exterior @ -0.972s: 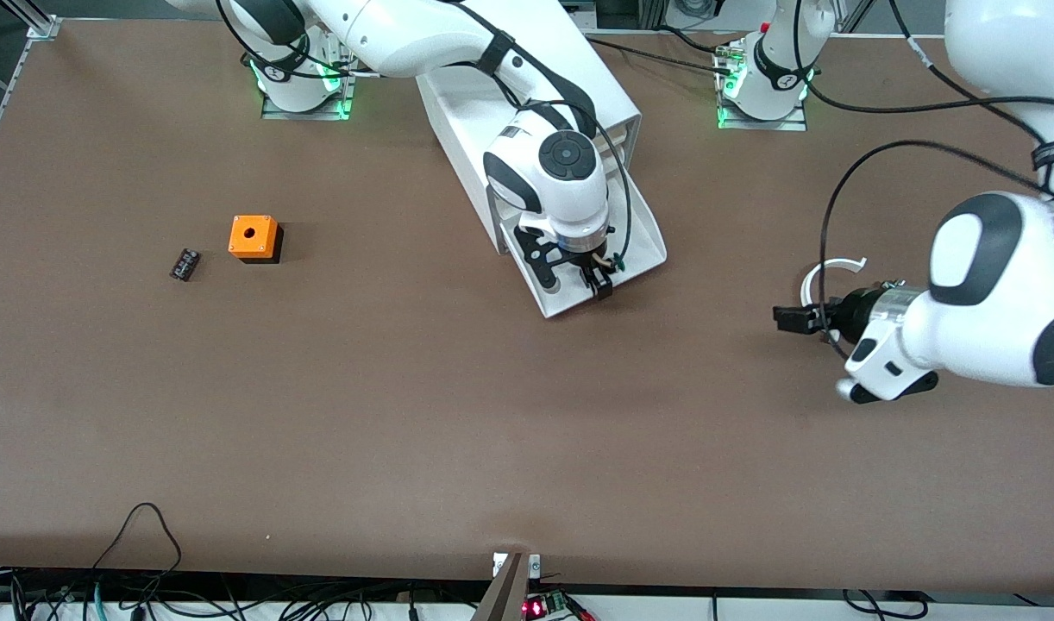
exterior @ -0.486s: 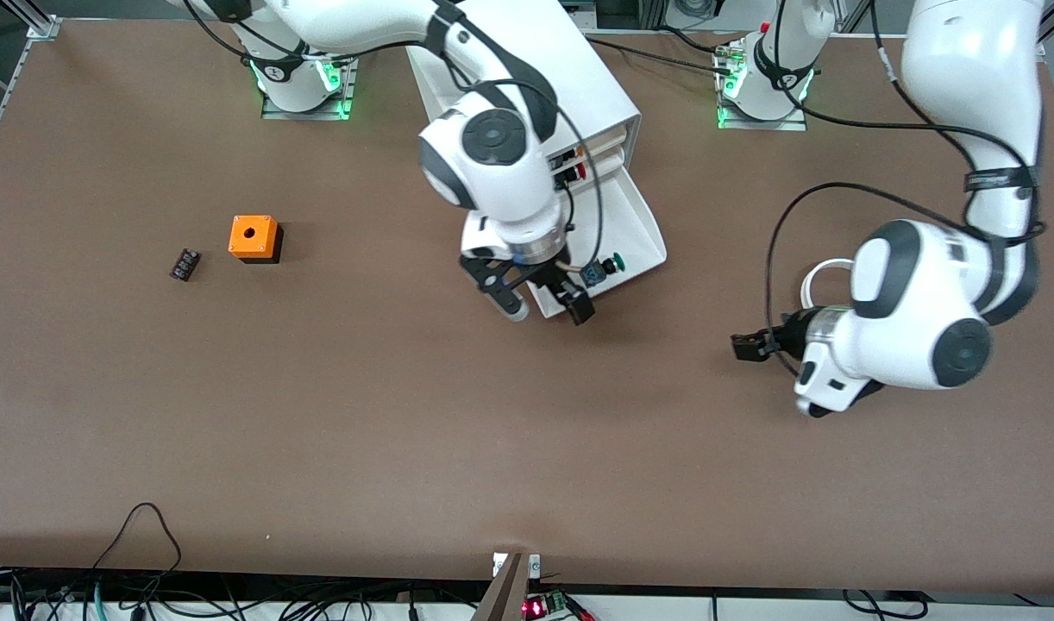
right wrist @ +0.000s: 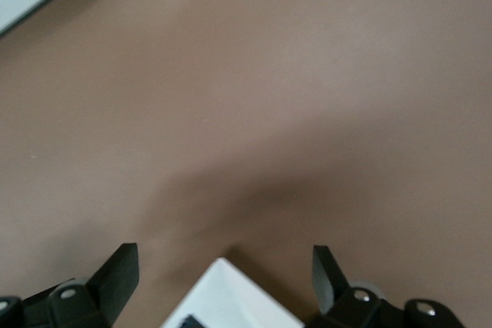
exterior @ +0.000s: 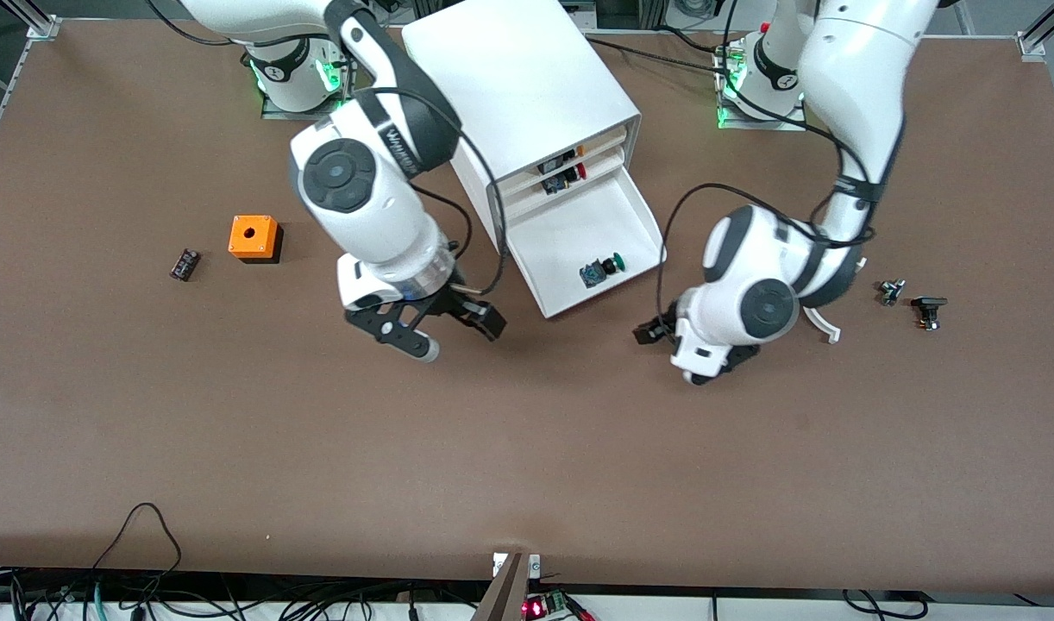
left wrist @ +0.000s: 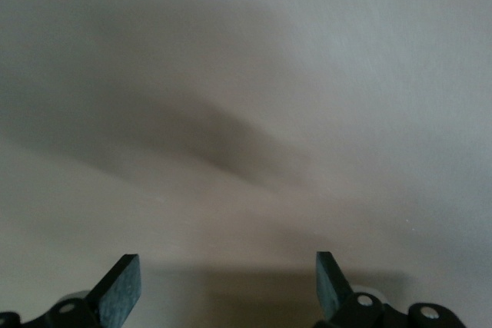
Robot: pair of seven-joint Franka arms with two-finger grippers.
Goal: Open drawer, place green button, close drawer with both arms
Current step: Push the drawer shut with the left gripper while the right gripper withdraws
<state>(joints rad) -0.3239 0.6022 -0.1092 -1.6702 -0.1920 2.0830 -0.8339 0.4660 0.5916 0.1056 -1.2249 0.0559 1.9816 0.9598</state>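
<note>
The white cabinet (exterior: 518,78) stands at the table's middle. Its lowest drawer (exterior: 570,233) is pulled out. The green-capped button (exterior: 602,270) lies on its side in it, near the front wall. My right gripper (exterior: 454,335) is open and empty over the bare table beside the drawer's front, toward the right arm's end. Its fingers are spread in the right wrist view (right wrist: 223,278), with a white corner between them. My left gripper (exterior: 649,332) is low over the table beside the drawer's front, toward the left arm's end. It is open and empty in the left wrist view (left wrist: 227,282).
An orange box with a hole (exterior: 253,237) and a small black part (exterior: 184,264) lie toward the right arm's end. A white curved piece (exterior: 825,326) and two small dark parts (exterior: 891,291) (exterior: 928,309) lie toward the left arm's end. The two upper drawers hold small parts.
My right gripper let go of the button in the drawer, then swung out toward the right arm's end. My left gripper moved across the table toward the drawer's front.
</note>
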